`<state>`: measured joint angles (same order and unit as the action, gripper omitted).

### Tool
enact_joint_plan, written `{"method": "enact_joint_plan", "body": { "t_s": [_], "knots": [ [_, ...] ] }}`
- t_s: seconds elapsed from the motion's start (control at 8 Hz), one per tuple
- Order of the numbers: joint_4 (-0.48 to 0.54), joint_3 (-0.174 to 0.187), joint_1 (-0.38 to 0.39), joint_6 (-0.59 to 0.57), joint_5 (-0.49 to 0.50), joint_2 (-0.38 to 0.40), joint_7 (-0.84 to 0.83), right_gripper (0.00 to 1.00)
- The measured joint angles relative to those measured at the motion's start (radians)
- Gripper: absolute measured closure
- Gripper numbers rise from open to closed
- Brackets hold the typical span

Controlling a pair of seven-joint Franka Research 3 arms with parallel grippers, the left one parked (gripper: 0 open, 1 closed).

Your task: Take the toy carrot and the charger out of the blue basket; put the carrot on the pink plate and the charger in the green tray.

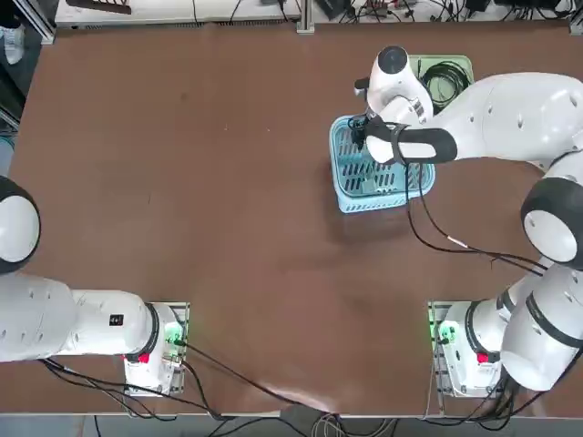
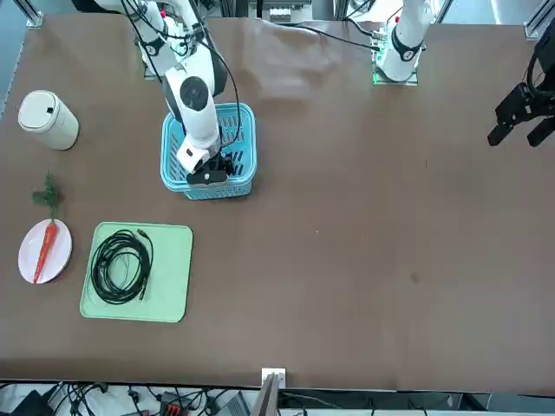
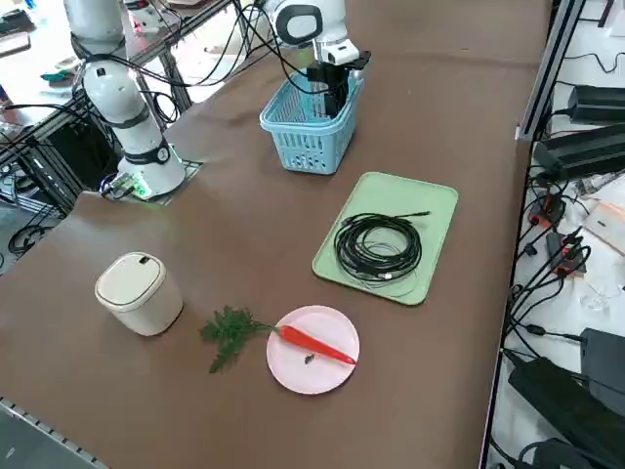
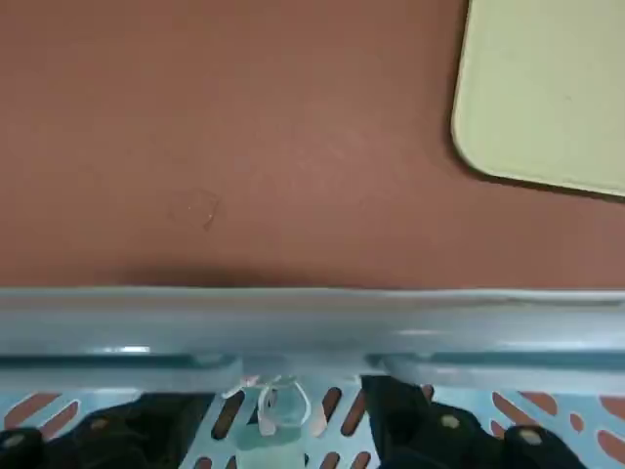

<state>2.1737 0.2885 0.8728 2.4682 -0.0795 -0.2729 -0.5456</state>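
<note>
My right gripper reaches down inside the blue basket, close to its wall on the green tray's side. In the wrist view its dark fingers stand apart, open, over the slatted floor. Between them lies a small translucent pale-green piece with a clear ring on top. The toy carrot lies on the pink plate, its green leaves spilling onto the table. The green tray sits between basket and plate.
A coiled black cable fills much of the green tray. A white lidded canister stands near the plate on the table's right side. Cables trail from the arm over the table behind the basket.
</note>
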Motion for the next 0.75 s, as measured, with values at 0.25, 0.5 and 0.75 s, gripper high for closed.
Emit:
{"method": "enact_joint_plan", "body": {
  "t_s": [0.25, 0.5, 0.75],
  "knots": [
    [0.0, 0.0, 0.0, 0.0, 0.0, 0.0, 0.0, 0.42],
    [0.0, 0.0, 0.0, 0.0, 0.0, 0.0, 0.0, 0.8],
    [0.0, 0.0, 0.0, -0.001, 0.0, 0.0, 0.0, 0.87]
  ]
}}
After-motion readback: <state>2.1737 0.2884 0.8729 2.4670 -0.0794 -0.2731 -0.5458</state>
